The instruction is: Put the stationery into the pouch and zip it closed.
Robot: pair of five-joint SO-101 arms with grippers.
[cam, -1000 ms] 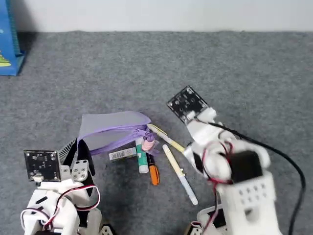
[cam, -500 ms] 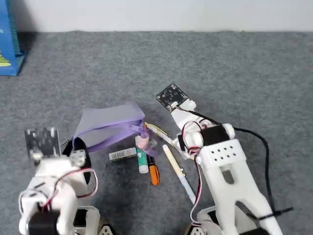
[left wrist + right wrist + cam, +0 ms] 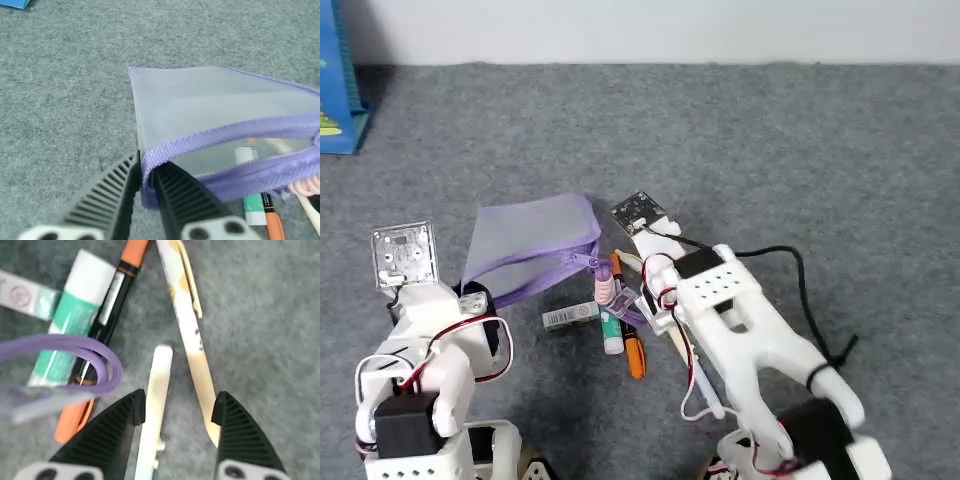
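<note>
We see a white left arm (image 3: 430, 370) and a white right arm (image 3: 740, 330), both strung with red and black cables (image 3: 760, 250) and topped by square circuit boards (image 3: 403, 255). Our jaws are black and ribbed.

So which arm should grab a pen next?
Right, I think. The right fingers are open over a cream pen, so they could probably just close on it. The left fingers are shut on the pouch corner, busy holding it.
</note>
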